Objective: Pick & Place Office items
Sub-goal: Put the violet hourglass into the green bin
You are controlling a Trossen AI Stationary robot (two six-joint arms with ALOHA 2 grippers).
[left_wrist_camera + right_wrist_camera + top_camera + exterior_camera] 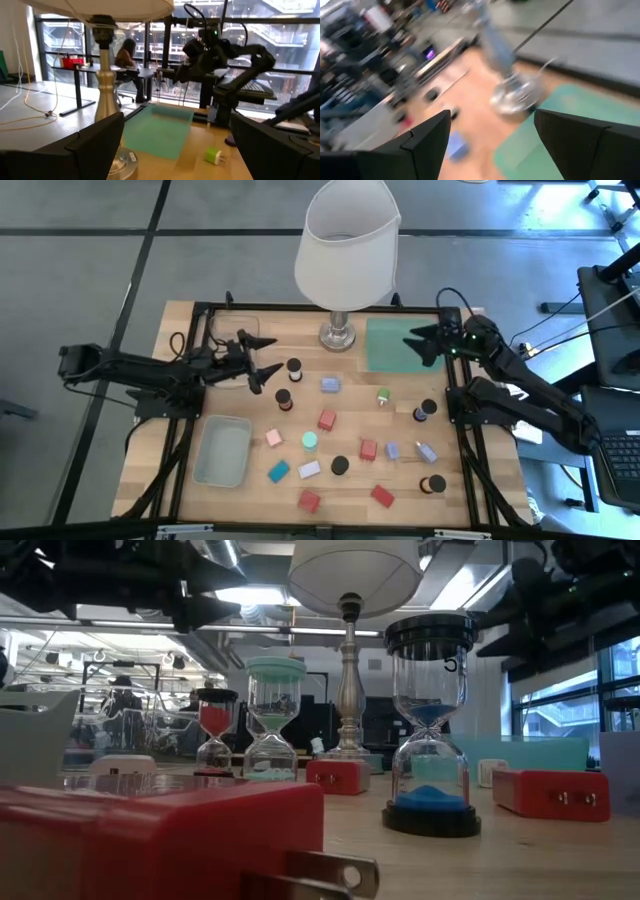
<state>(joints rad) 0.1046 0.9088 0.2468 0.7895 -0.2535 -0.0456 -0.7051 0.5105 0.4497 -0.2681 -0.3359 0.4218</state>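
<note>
The office items lie scattered over the wooden table's middle and near part. They include red plug-like blocks [327, 419] [160, 840], a pink block [273, 438], lavender blocks [310, 469] and a teal block [278, 472]. Small sand timers stand upright among them, with black caps [340, 465] [430, 730] or a mint cap [310, 440] [272, 720]. My left gripper [265, 365] [175, 145] is open and hovers near the clear tray [233, 330], touching nothing. My right gripper [418, 348] [492, 145] is open, raised over the green mat [395, 345].
A tall white-shaded lamp [345, 250] stands on its metal base [338, 335] at the far middle, between the two grippers. A grey-blue bin [223, 450] sits near left. A small green plug [214, 156] lies right of the mat's near corner. A person sits far behind the table [125, 55].
</note>
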